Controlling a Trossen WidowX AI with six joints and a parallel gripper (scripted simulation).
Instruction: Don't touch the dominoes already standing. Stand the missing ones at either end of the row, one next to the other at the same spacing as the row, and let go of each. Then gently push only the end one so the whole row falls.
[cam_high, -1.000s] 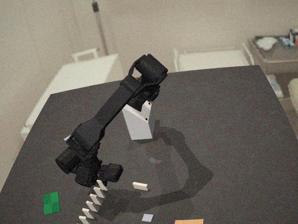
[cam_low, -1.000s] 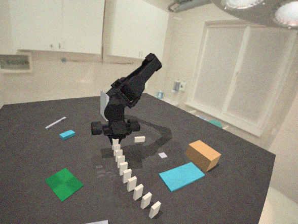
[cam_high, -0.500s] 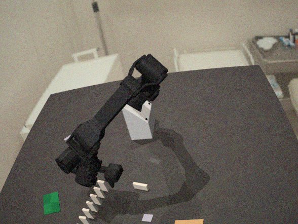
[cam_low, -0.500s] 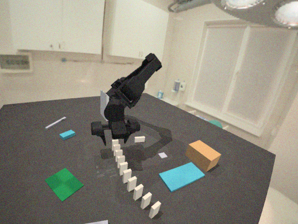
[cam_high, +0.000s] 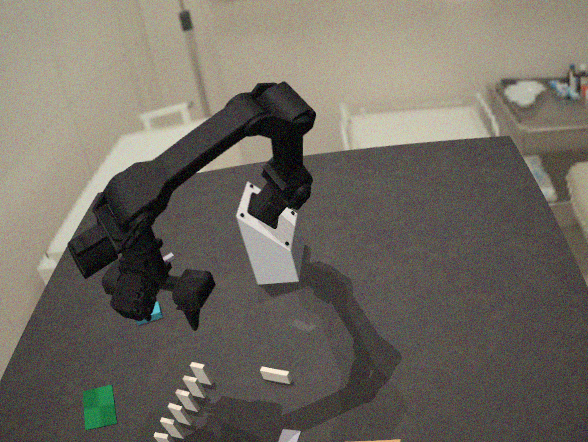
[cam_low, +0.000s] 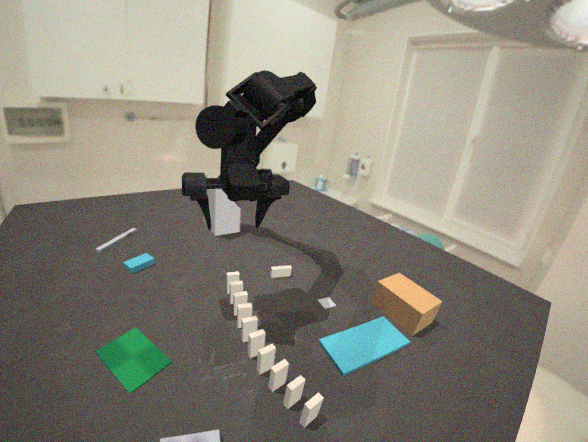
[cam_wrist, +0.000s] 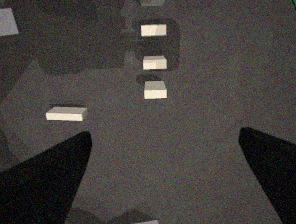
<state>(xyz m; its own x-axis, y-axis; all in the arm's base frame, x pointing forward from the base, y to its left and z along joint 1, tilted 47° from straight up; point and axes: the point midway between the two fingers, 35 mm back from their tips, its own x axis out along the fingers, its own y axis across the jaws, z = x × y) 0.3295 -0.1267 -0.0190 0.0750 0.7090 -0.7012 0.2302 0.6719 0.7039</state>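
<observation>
A row of several cream dominoes stands upright and evenly spaced. The domino at the row's end nearest the arm base (cam_high: 201, 373) (cam_low: 233, 283) (cam_wrist: 155, 90) stands upright in line with the others. The domino at the opposite end (cam_low: 311, 410) also stands, in the exterior view. One loose domino (cam_high: 275, 375) (cam_low: 281, 271) (cam_wrist: 66, 114) lies on its side, off to one side of the row's base end. My gripper (cam_low: 233, 228) (cam_wrist: 164, 136) is wide open and empty, raised above the table on the base side of the row, touching no domino. One finger is hidden in the top view.
A green square (cam_high: 100, 407) (cam_low: 134, 359) lies on one side of the row. A small cyan block (cam_low: 139, 263) and a pale rod (cam_low: 116, 240) lie beyond it. A cyan slab (cam_low: 365, 345), an orange box (cam_low: 400, 300) and a small pale square (cam_low: 326, 303) are on the other side.
</observation>
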